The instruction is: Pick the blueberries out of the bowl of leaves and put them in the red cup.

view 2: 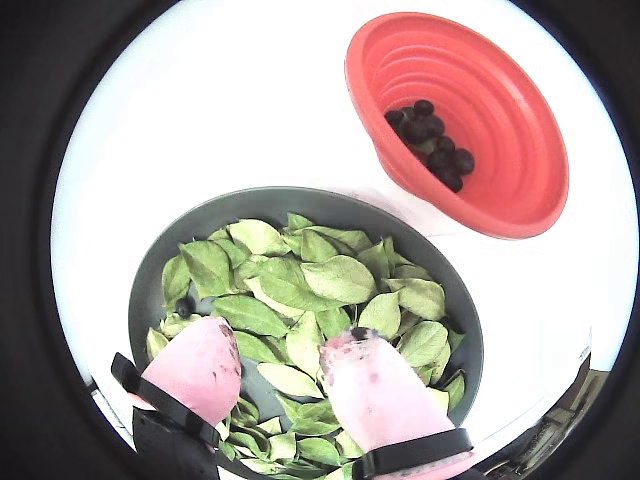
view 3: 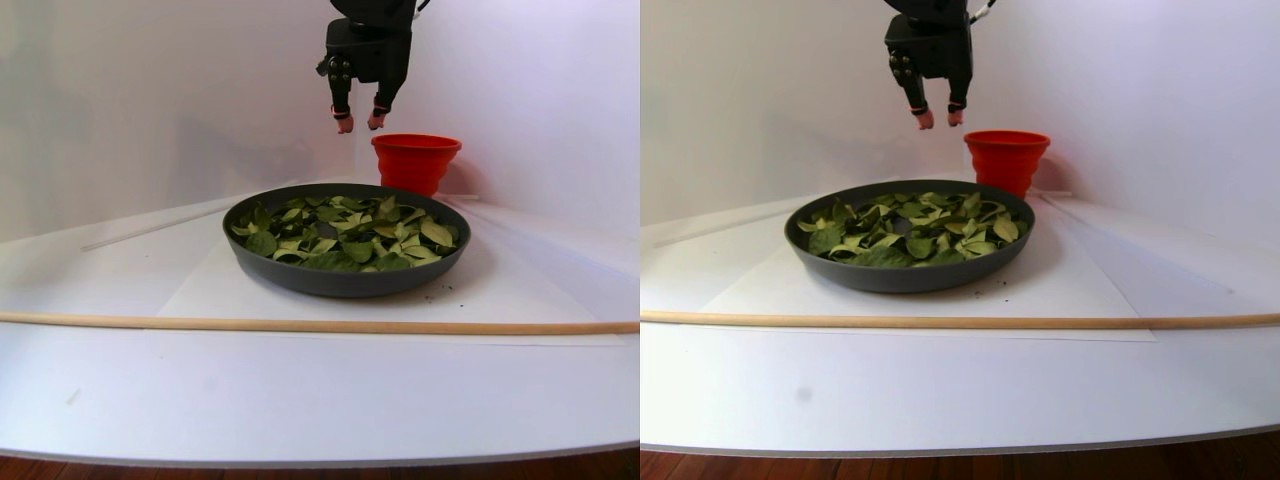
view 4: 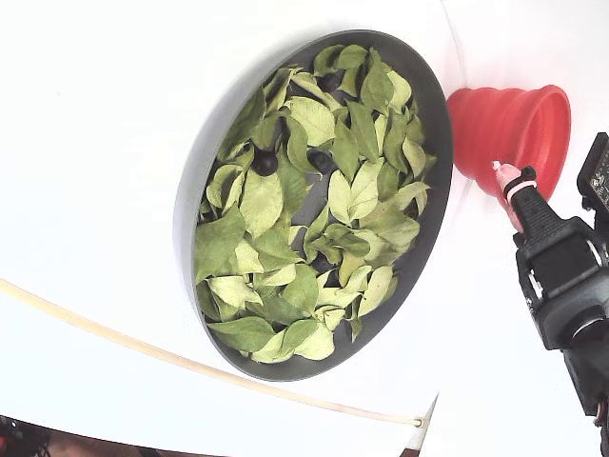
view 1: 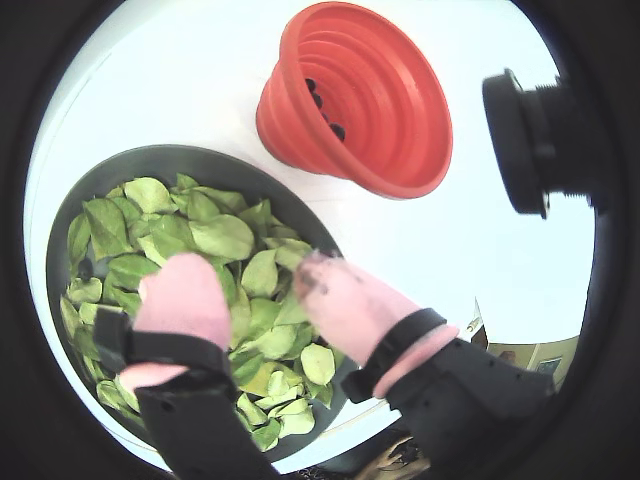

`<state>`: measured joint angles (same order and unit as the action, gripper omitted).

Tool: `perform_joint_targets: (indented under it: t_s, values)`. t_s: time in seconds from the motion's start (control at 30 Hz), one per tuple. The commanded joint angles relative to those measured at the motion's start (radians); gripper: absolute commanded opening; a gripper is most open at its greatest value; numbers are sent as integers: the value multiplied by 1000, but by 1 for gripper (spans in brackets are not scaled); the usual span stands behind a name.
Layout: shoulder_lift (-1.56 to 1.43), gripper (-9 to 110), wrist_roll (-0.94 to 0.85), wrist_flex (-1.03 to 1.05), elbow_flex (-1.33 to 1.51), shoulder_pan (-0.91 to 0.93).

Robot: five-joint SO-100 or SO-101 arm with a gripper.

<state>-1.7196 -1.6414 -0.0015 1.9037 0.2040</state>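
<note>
The pink-tipped fingers (view 2: pixel 285 365) hang apart and empty above the bowl (view 2: pixel 200 225), whose leaves (view 2: pixel 335 280) hide most blueberries (view 4: pixel 265 164), while others lie in the red cup (view 2: pixel 500 130) beside it.

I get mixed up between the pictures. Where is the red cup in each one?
A wrist view: red cup, top centre.
Another wrist view: top right.
Stereo pair view: behind the bowl, right of centre.
Fixed view: right edge.
Shared landmark: the bowl.
</note>
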Motion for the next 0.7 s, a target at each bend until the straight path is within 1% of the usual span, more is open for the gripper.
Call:
perform_joint_targets:
  t_s: [0.0,0.67]
  values:
    - [-132,15,14,0,3,-11]
    - [-89,15,52,-66,107,-64]
